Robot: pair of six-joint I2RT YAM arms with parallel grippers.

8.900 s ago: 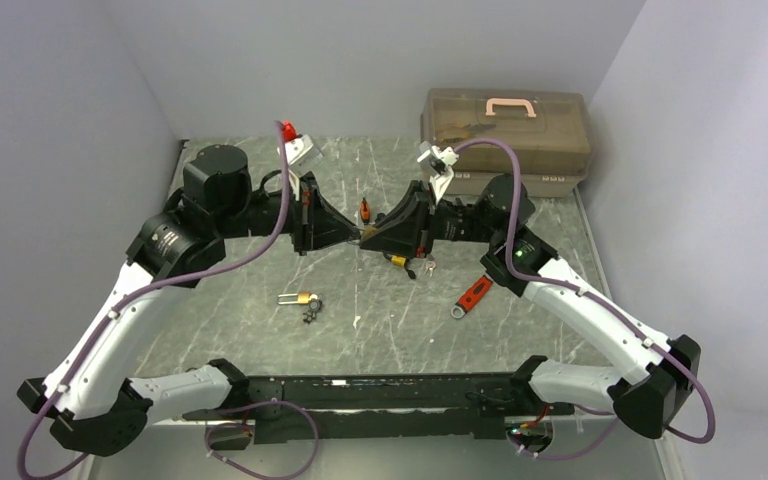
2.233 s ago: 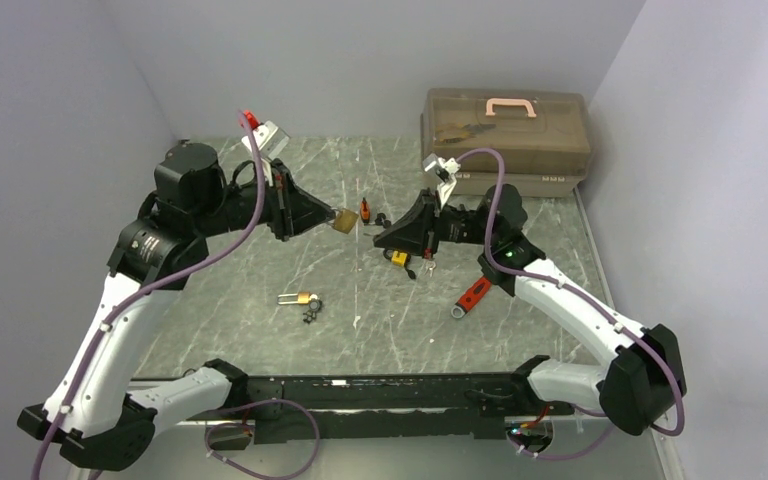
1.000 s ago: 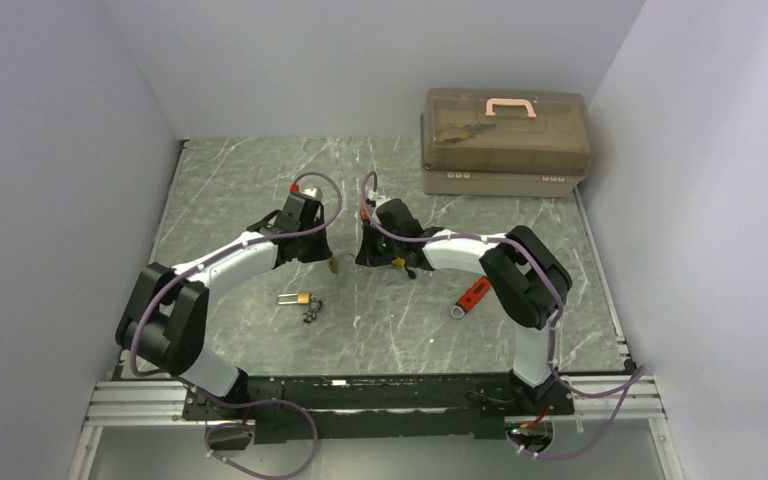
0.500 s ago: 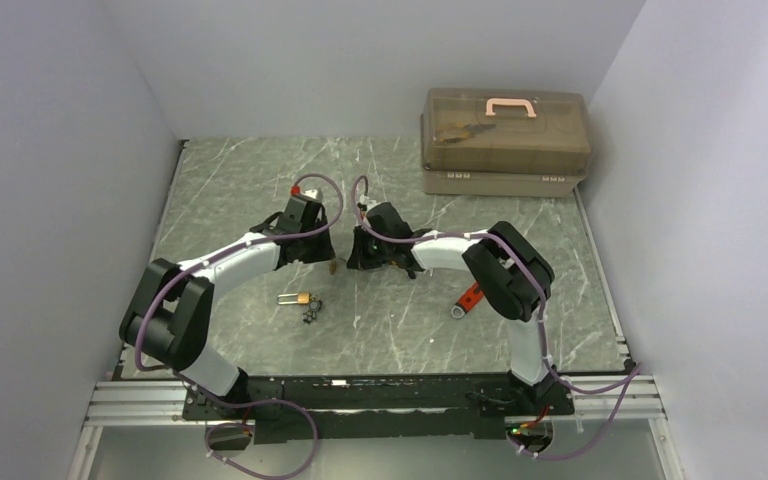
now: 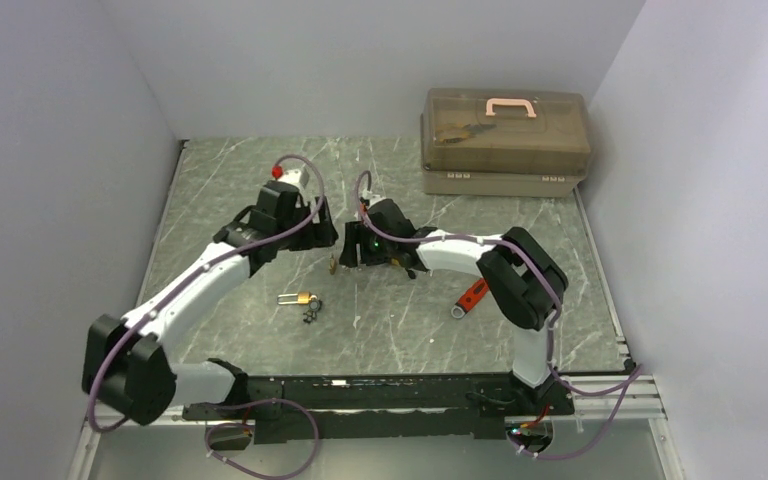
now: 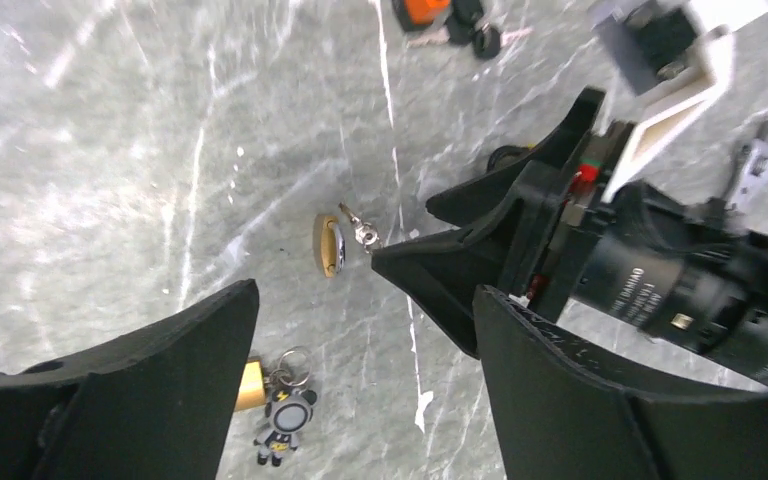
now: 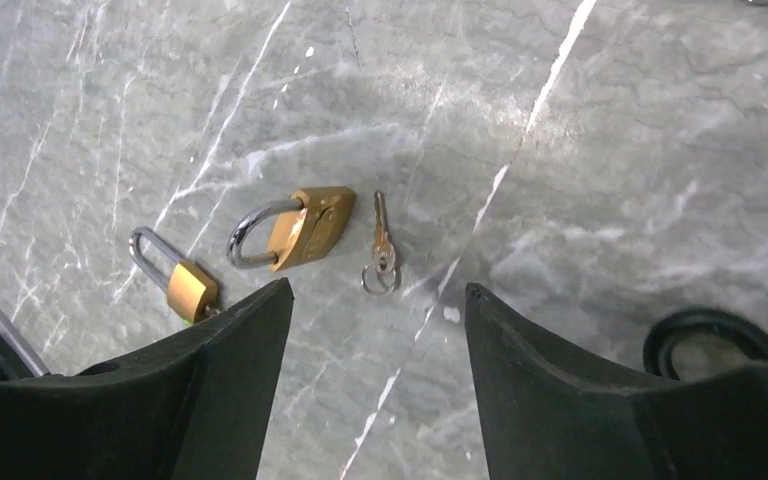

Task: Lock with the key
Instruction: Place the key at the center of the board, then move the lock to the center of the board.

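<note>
1. The padlock (image 7: 305, 228) lies on the surface (image 7: 610, 150) with the key (image 7: 382, 243) just beside it
2. Both lie between the left gripper (image 5: 322, 240) and the right gripper (image 5: 353, 251)
3. A second padlock (image 5: 300, 298) lies nearer the arm bases, before the first, with a keyring figure (image 5: 310, 315) just beside it
4. A wrench (image 5: 472, 294) lies to the right of these, well apart
5. The toolbox (image 5: 505, 140) stands at the far right corner of the surface, behind everything else
</note>
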